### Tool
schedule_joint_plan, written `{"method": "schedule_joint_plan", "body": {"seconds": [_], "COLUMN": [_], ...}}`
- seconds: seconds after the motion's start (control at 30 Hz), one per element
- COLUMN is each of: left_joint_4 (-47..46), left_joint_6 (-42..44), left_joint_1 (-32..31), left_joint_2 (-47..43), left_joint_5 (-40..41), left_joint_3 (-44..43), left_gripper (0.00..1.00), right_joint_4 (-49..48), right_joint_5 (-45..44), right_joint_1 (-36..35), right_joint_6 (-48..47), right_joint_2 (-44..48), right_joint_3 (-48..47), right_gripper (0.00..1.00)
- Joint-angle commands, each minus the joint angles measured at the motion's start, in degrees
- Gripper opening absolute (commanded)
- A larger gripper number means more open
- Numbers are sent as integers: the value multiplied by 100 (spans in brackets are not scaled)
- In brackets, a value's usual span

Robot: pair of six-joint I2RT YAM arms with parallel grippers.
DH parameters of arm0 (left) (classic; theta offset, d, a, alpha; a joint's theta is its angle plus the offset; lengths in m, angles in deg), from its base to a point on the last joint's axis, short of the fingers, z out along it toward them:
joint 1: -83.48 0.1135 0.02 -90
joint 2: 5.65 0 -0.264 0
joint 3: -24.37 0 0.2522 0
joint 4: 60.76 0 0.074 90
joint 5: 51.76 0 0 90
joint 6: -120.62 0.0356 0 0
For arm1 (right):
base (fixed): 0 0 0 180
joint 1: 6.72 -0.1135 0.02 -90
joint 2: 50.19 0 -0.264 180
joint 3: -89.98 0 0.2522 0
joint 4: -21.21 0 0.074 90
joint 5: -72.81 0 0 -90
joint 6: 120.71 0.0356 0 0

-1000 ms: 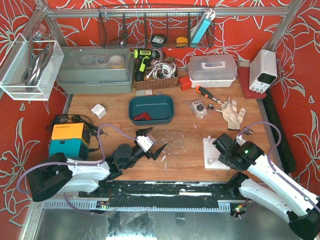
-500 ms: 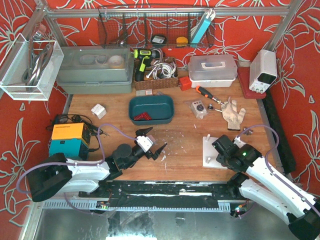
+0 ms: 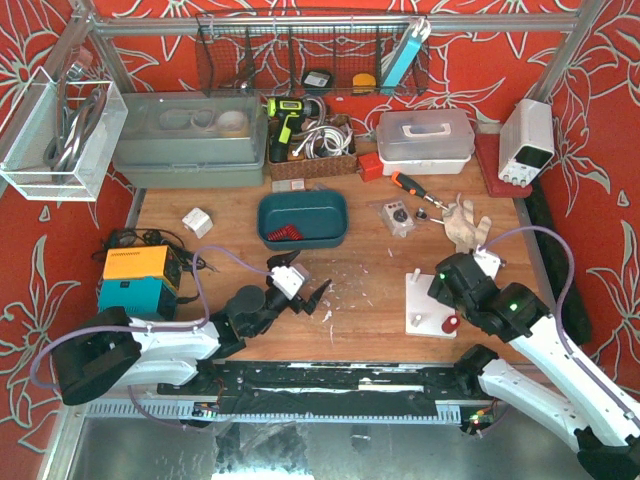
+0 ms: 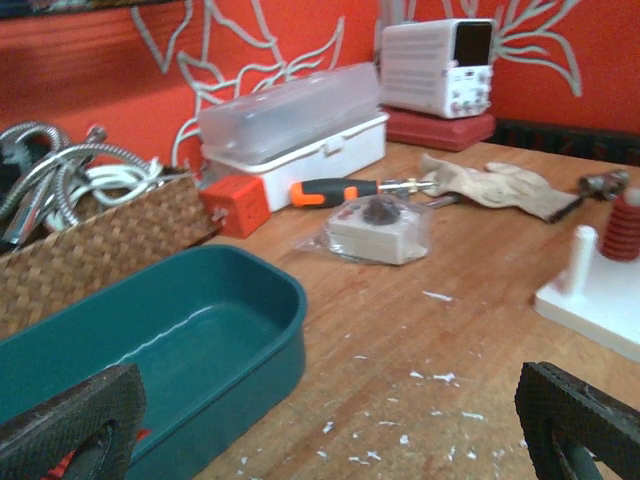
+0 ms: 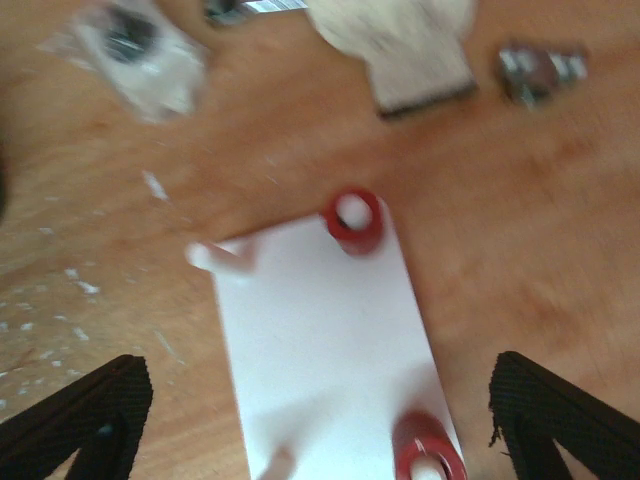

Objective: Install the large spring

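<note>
I see both arms reaching over a wooden counter scattered with pale shavings. The right tool hangs above a white base plate on the right side of the counter. Its two black fingers sit spread wide at the bottom corners of the right wrist view, with nothing between them. Red springs sit on two of the plate's upright pegs. The near red spring is at the plate's near right corner. The far red spring is at its far right corner, blurred in the wrist view and hidden under the arm from above. I cannot tell which of the two is the large one. Bare white pegs stand on the plate's left side. The left tool is near the middle of the counter, well apart from the plate. It points toward the back right, its fingers spread and holding nothing. Just beyond it lies a teal tray with something small and red in its corner. Farther right are a small part in a clear bag, an orange-handled screwdriver and a pale work glove. Along the back stand a wicker basket of cables, a clear lidded box and a white power supply.
</note>
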Motion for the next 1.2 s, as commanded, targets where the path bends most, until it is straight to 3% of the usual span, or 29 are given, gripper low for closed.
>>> {"method": "schedule_joint_plan", "body": {"seconds": [0.0, 0.17, 0.4, 0.63, 0.8, 0.97, 1.17], "left_joint_4": [1273, 3218, 4390, 5098, 5867, 6685, 7689], "left_joint_6": [-871, -2353, -3152, -3950, -3788, -3245, -1470], "left_joint_1": [107, 751, 1810, 2584, 2884, 3053, 3106], "left_joint_2": [-198, -112, 607, 1557, 2368, 3191, 3934], "left_joint_5": [788, 982, 354, -522, -839, -1103, -1496], "left_joint_3": [-692, -1661, -2773, -3540, -4471, -5485, -6463], "left_gripper": [100, 100, 100, 71, 56, 49, 48], "right_joint_4": [-1567, -2608, -3932, -4708, -4885, -5077, -5086], "right_joint_5": [153, 664, 952, 1546, 1709, 1664, 1591], "right_joint_1": [25, 32, 32, 17, 16, -9, -125], "right_joint_6": [-2040, -3137, -3430, -3224, -3305, -3273, -3317], "right_joint_2": [-34, -42, 91, 182, 426, 518, 461], "right_joint_3": [-149, -48, 726, 1426, 1797, 1952, 1928], "right_gripper": [95, 96, 98, 96, 96, 95, 96]}}
